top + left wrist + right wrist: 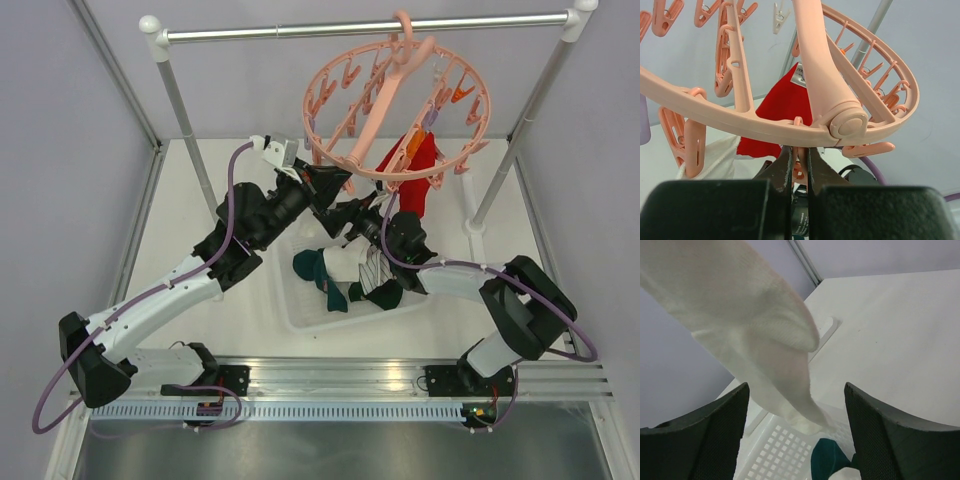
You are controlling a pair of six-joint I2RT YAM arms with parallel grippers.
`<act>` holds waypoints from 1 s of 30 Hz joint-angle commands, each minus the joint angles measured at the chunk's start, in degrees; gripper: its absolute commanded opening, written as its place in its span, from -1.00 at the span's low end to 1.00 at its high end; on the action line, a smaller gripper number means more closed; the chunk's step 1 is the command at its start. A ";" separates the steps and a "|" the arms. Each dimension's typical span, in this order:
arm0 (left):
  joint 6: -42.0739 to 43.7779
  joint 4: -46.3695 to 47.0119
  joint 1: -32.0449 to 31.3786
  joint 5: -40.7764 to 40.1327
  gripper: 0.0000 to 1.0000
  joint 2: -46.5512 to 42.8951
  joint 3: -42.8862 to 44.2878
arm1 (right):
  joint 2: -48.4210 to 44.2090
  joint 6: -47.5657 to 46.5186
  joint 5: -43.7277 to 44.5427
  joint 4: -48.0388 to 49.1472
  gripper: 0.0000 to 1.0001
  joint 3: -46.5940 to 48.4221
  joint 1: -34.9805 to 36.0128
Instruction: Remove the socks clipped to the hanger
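Observation:
The salmon-pink ring hanger (400,100) hangs by its hook from the silver rail. A red sock (420,165) is clipped to its near right side and also shows in the left wrist view (782,102). My left gripper (338,183) is at the ring's near rim (740,120), its jaws (799,152) shut on a dangling pink clip (800,167). A white sock (760,335) hangs down between the fingers of my right gripper (796,386), which is open. It also shows at the left of the left wrist view (715,157). The right gripper (362,212) is just below the ring.
A white perforated tray (290,305) lies under the hanger, holding teal socks (318,270) and a striped white one (372,268). In the right wrist view the tray (775,450) and a teal sock (827,457) lie below. Rail posts (185,120) stand left and right.

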 commanded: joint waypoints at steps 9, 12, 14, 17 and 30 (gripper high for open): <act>-1.70 -0.15 -0.42 -1.44 -0.95 0.42 2.71 | 1.60 5.21 0.76 9.31 -0.11 2.57 1.53; -1.61 -0.15 -0.51 -1.53 -0.95 0.33 2.71 | 0.55 5.66 1.63 9.31 -0.61 1.78 1.44; -1.52 -0.15 -0.51 -1.53 -0.95 0.33 2.62 | -0.15 6.18 2.08 9.23 -0.80 0.82 1.53; -1.61 -0.32 -0.51 -1.62 -0.95 0.33 2.53 | -2.00 6.36 2.25 8.87 -0.98 -0.94 1.61; 0.85 -2.78 -0.42 1.63 0.00 -2.30 -1.24 | -14.47 3.99 3.40 -2.11 -0.98 -5.78 1.62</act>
